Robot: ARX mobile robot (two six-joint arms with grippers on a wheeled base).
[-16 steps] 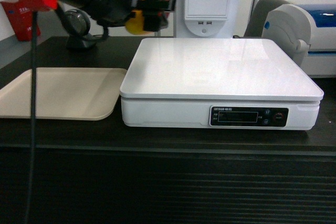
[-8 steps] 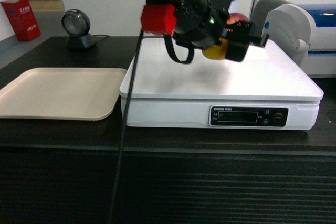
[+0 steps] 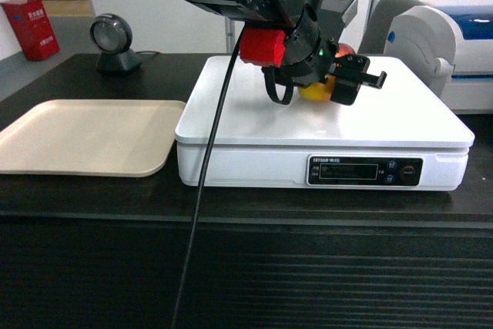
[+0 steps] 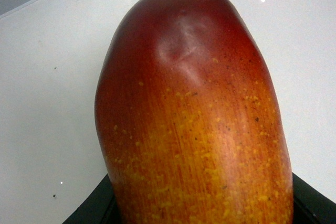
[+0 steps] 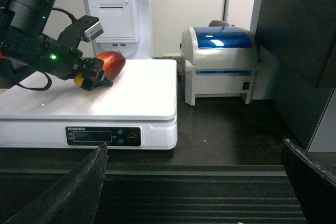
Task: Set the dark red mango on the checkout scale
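Resting on white scale (image 3: 323, 117), dark red mango (image 5: 110, 63) clamped in left tool (image 3: 339, 82), dark checkout (image 3: 92, 198) beneath.

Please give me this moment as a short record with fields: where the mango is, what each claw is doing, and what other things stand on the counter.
mango: dark red mango held low at the scale platform; whether it touches is unclear
left claw: left claw shut on the dark red mango, over the platform's rear half
right claw: right claw open, holding nothing, in front of the checkout
beside scale: beige tray to its left, label printer to its right
behind: round barcode scanner
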